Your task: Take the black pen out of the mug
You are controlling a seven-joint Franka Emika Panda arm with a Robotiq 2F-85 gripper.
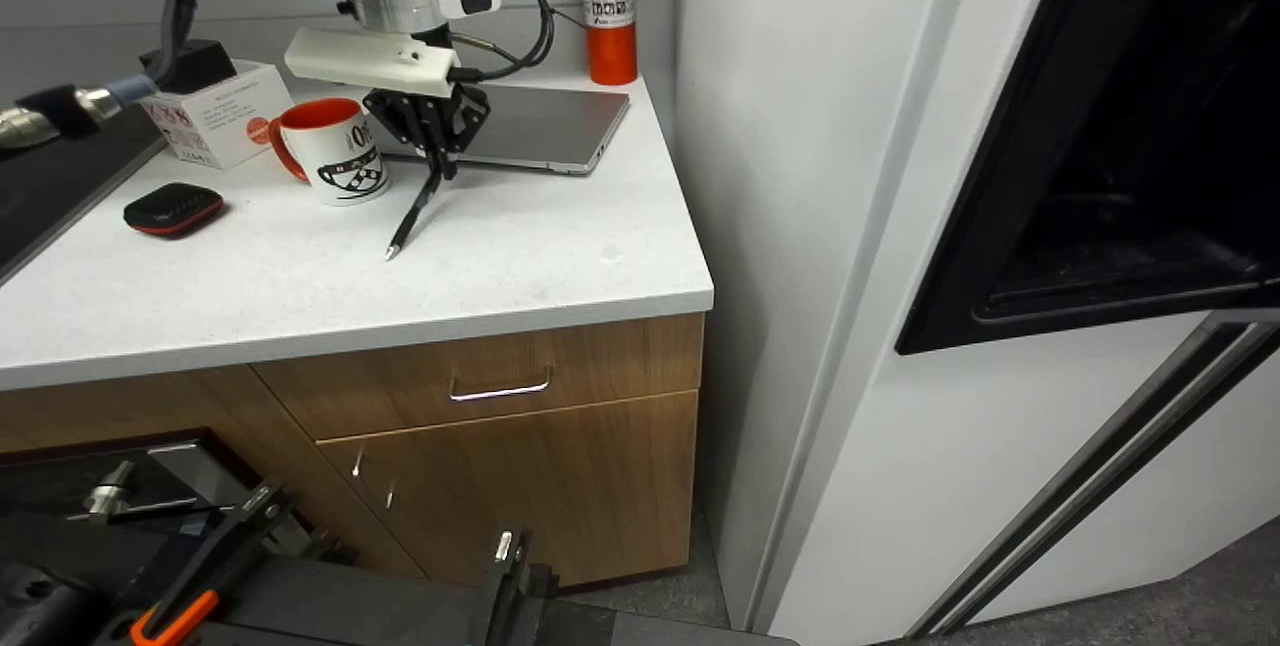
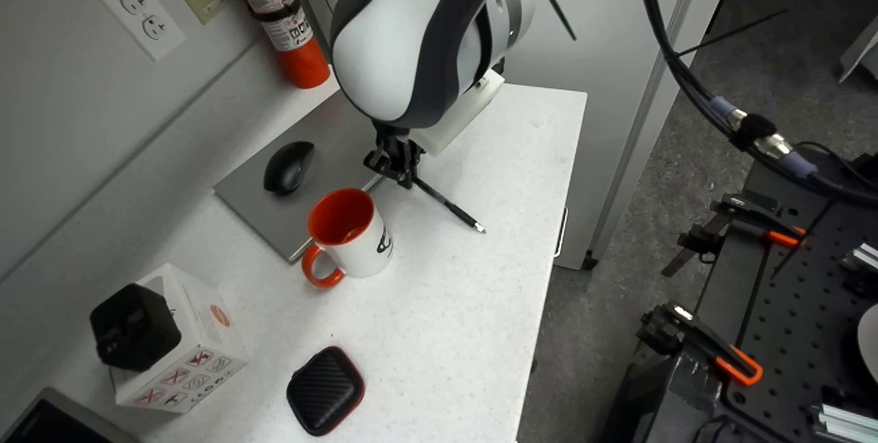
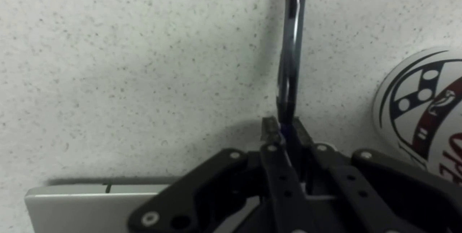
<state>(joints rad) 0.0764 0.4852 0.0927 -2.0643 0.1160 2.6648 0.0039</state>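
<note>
- The mug, white with a red inside, a red handle and black print, stands upright on the white counter.
- The black pen is outside the mug, held beside it on the side away from the handle.
- The gripper is nearly closed: its 2 fingers pinch the pen near 1 end, with little more than the pen's thickness between them.
- The pen slants down from the fingertips past the mug, silver tip lowest; whether that tip touches the counter, I cannot tell.
- In the wrist view the fingertips are near the mug's printed side but apart from it.
- A grey laptop lies just beside the mug; I cannot tell if the 2 touch.
- In an exterior view a black mouse rests on the laptop, near the mug.
- On the mug's handle side stand a white box with a black block on top, and a black case with a red edge.
- A red fire extinguisher is well apart from the mug, beyond the laptop.
</note>
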